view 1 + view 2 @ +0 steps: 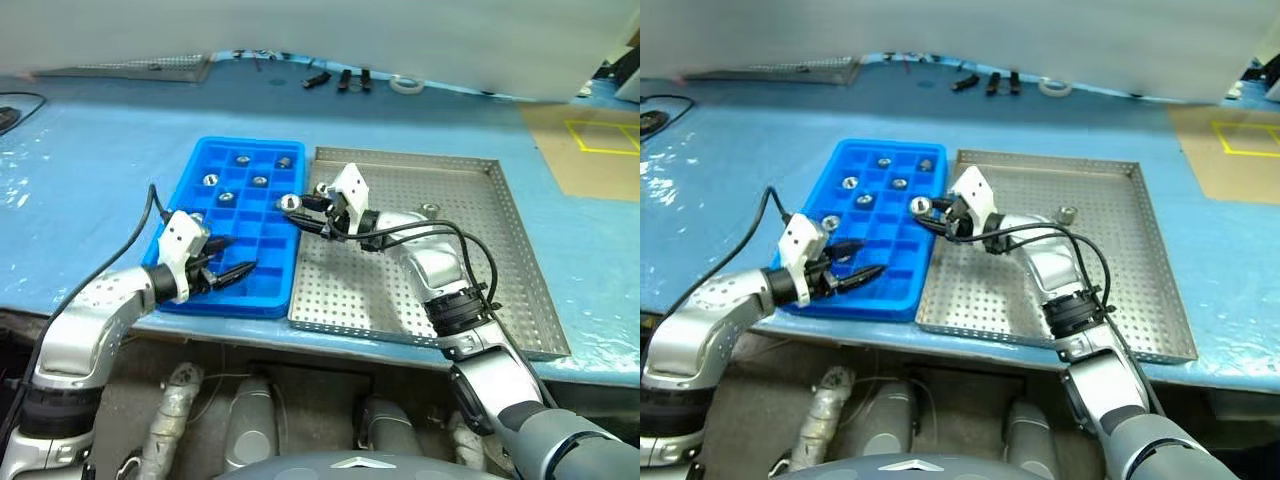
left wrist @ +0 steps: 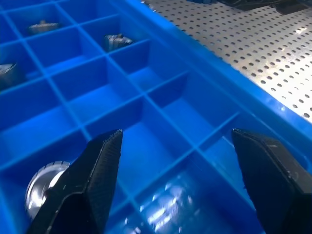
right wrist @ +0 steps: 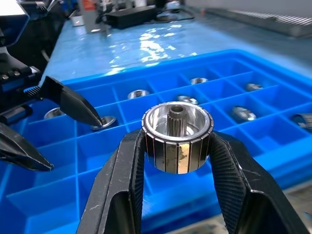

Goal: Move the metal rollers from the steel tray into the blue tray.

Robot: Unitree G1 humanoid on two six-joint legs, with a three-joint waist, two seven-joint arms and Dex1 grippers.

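Blue-covered bench (image 1: pixel 90 150) carries both trays. Our right gripper (image 3: pixel 178 146) is clamped on a metal roller (image 3: pixel 177 138) at the edge of the blue tray (image 1: pixel 270 290), steel tray (image 1: pixel 500 260) behind; left gripper (image 1: pixel 222 268) fingers apart, beside. We should centre over an empty compartment, lower, then release. No legible writing seen.

Silver arms, black cables, black-fingered gripper (image 1: pixel 225 258)
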